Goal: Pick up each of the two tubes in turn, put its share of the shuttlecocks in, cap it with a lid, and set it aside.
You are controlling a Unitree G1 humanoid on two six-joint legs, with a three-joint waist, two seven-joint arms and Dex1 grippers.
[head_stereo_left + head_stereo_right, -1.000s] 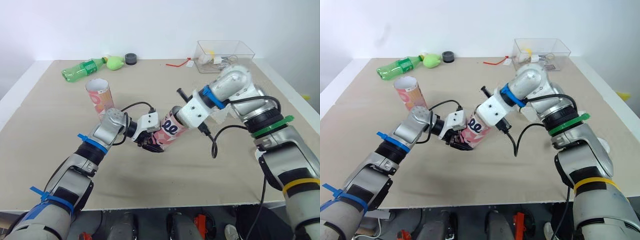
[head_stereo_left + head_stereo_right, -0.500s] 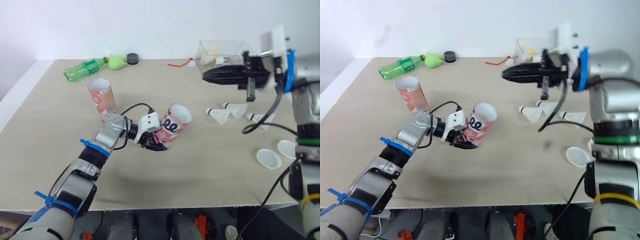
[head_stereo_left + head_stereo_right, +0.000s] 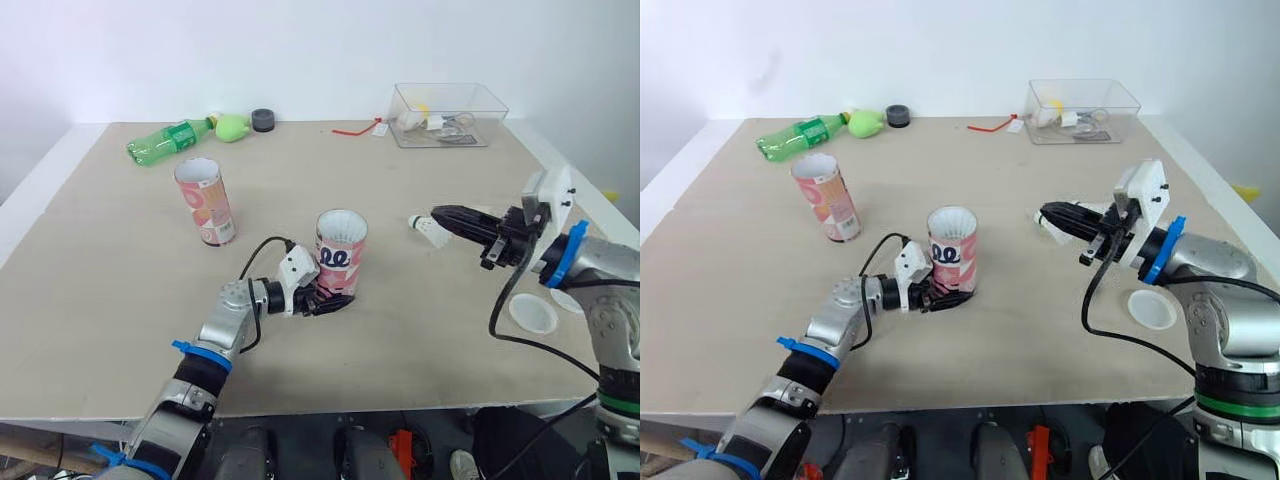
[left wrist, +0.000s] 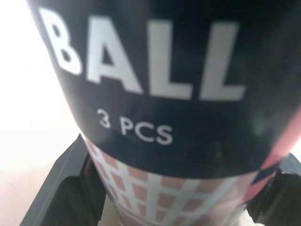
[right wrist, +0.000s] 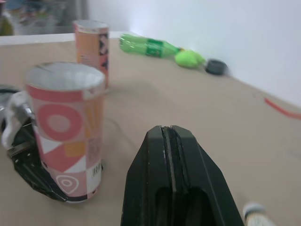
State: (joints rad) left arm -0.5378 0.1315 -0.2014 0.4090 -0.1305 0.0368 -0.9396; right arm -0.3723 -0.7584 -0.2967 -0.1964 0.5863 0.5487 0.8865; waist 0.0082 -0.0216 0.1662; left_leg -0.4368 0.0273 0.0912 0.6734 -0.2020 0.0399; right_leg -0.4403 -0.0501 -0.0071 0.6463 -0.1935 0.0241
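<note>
Left gripper (image 3: 325,300) clamps the base of the cardboard tube (image 3: 341,250), which stands upright mid-table (image 3: 100,260) with its round top open. Right gripper (image 3: 440,213) pinched flat, empty, tips well above a feathered shuttlecock (image 3: 428,229). Second tube (image 3: 205,200) stands apart. Flat white round lid (image 3: 533,313) near the right arm.

My left wrist view cuts the tube (image 4: 155,94) off at rim and base, but its lettering is readable. I can't tell what's inside it. The right gripper (image 3: 437,212) covers part of a shuttlecock (image 3: 426,231). The clear box's (image 3: 498,108) contents are too small to name.
</note>
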